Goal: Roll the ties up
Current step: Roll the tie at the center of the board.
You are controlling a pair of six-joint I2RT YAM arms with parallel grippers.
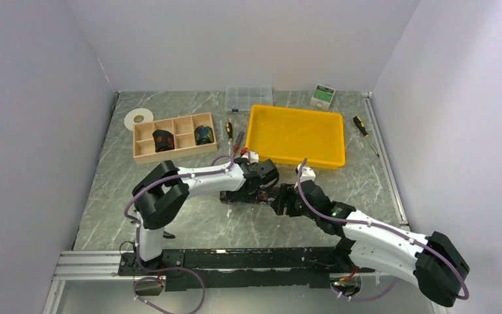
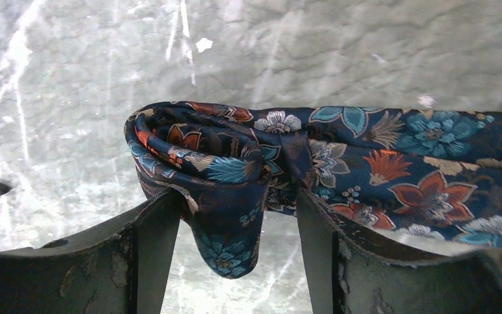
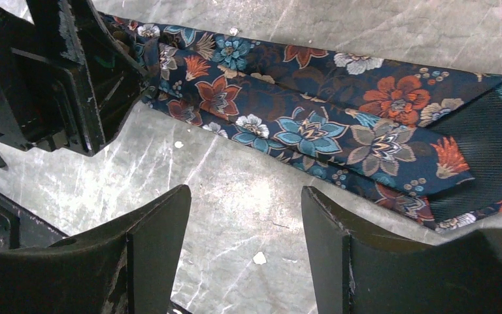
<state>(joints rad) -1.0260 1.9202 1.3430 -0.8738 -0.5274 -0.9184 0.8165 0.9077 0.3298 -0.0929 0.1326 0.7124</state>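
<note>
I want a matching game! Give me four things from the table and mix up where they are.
Things: 1 rolled ties; 2 partly rolled tie; 3 tape roll; 4 clear organiser box.
Places: A beyond the yellow tray; B in the wooden box; C in front of the yellow tray; D beside the wooden box's far left corner.
Pairs: 1-B, 2-C, 3-D, 4-A.

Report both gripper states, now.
Left gripper: open, straddling the rolled end of the dark navy floral fabric necktie.
Right gripper: open, holding nothing, beside that necktie.
</note>
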